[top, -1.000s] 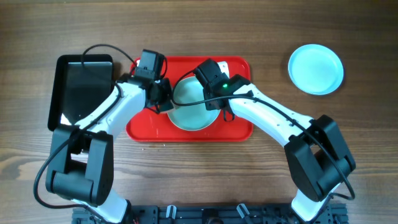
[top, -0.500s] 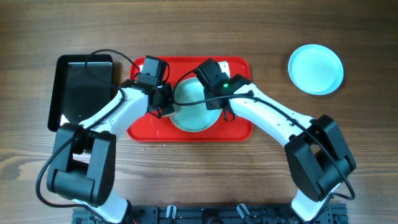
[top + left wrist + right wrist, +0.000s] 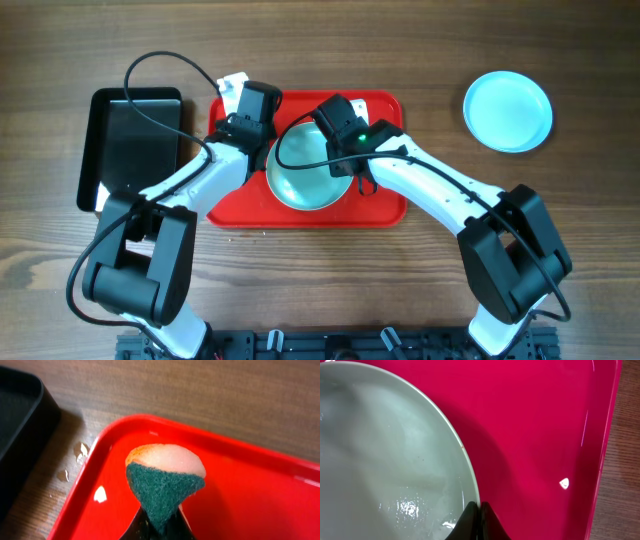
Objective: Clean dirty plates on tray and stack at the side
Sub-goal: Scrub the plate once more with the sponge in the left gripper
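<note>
Both arms [image 3: 430, 185] bend inward over the tray [image 3: 385, 205], each gripping something.
Your left jaws pinch a sponge [image 3: 162, 477] that sticks out ahead of them. Your right jaws clamp the rim of the plate [image 3: 385, 460], which spreads to their left.

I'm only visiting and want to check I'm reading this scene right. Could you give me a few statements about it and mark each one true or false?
1. The left fingers hold a sponge. True.
2. The right fingers touch nothing. False: they are closed on the rim of the plate that lies on the tray.
3. A second plate lies on the table, off the tray. True.
4. The sponge is pressed on the plate. False: it is over a bare corner of the tray, away from the plate.
</note>
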